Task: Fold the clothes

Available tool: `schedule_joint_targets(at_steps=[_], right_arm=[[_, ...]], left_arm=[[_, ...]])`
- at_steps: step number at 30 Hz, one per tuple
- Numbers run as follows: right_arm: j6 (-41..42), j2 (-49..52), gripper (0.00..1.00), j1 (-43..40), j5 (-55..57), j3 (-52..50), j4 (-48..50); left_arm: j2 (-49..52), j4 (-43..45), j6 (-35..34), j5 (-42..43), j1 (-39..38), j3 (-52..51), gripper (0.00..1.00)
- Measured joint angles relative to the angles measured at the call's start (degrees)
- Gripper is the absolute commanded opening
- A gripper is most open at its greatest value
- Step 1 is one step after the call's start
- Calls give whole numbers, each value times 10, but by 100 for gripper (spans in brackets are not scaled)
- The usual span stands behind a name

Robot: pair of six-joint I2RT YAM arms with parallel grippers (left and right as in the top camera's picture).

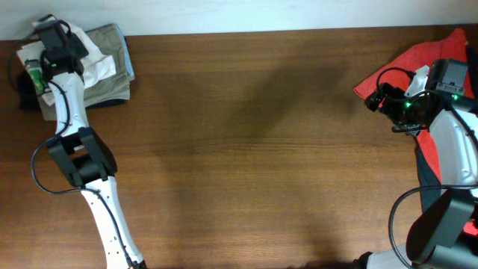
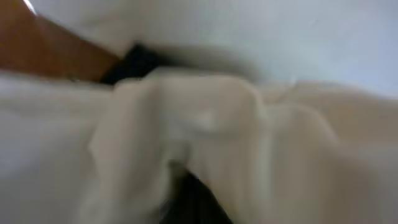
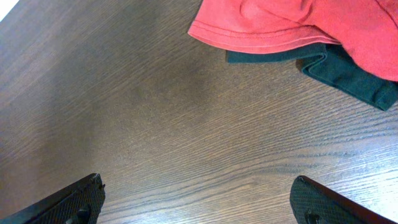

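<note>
- The overhead view was bright and even, and the wood of the tabletop (image 1: 246,172) was clear to see.
- A soft dark shadow lay on the tabletop near the top middle of that view.
- The left wrist view was very blurry; the white cloth (image 2: 205,112) was too close and out of focus.
- The right wrist view was sharp, showing wood lines and the stitches on the red cloth (image 3: 298,22).
- Its top left corner glared white.

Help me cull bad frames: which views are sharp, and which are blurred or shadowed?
Left wrist view: wholly out of focus, lens close against the soft white fabric. Right wrist view: sharp, with wood grain and the hem of the red garment crisp. Overhead view: clear, with faint broad shadows on the brown wooden table.
</note>
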Motion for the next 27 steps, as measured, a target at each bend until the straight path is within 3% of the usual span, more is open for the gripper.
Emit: schedule_joint_targets(at_steps=[6,11,19,22,27], right_arm=[[0,0,99,0,0,0,0],[0,0,99,0,0,0,0],[0,0,99,0,0,0,0],[0,0,99,0,0,0,0],[0,0,99,0,0,0,0]], left_arm=[[18,-1,0,2,-2,2,1],[-2,-17,0,57,-6,2,1],[-108,-80,0,134,-94,3,1],[-111,-133,0,127,-114,2,1],[-109,-185,0,48,-108,2,1]])
